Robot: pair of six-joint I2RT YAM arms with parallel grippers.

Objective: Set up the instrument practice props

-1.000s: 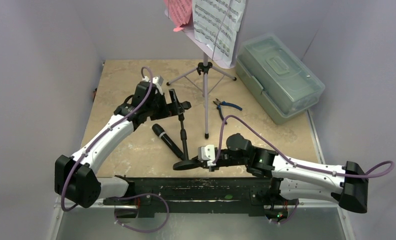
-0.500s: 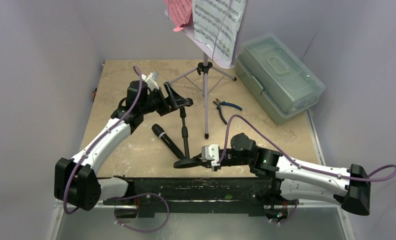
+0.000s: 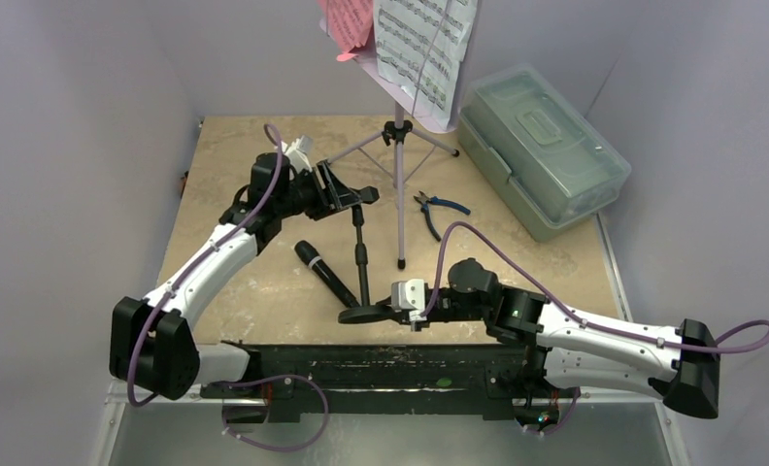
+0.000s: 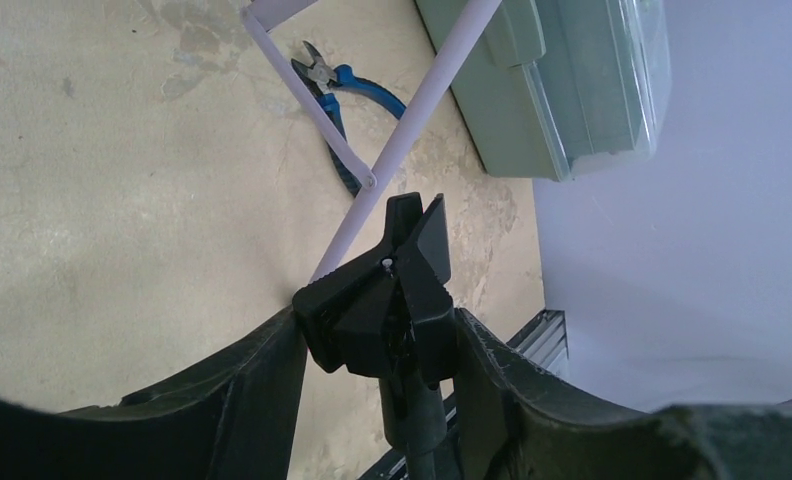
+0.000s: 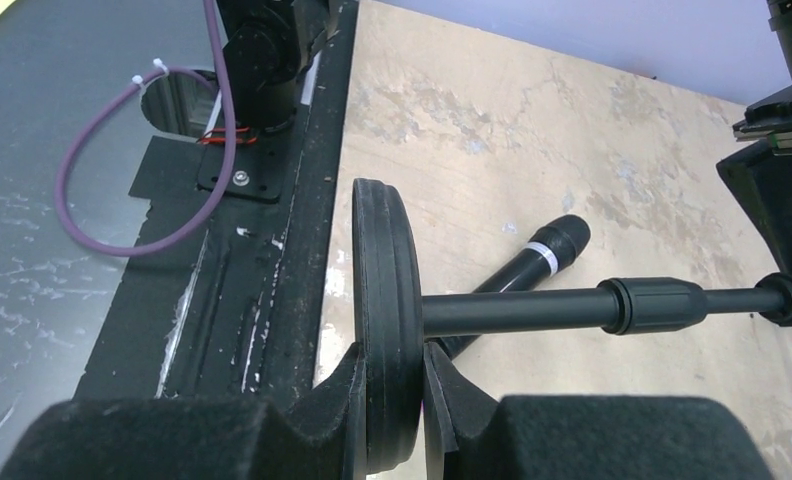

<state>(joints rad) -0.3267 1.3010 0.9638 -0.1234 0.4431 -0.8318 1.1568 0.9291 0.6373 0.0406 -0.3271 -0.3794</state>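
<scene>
Item: mic stand (image 3: 361, 254), held on its side in the air above the front of the table (image 3: 245, 155), with the microphone (image 3: 324, 274) lying below it. The right gripper (image 5: 392, 400) is pinching the rim of the round base (image 5: 387, 300). The left gripper (image 4: 379, 325) is clasping the clip (image 4: 402, 270) at the pole's top, both fingers touching its sides. The music stand (image 3: 398, 184) is carrying the music sheets (image 3: 424, 49) behind. Likely step: settling the stand. Handling note: the base is best pressed flat while the top is steadied, before either grip lets go.
</scene>
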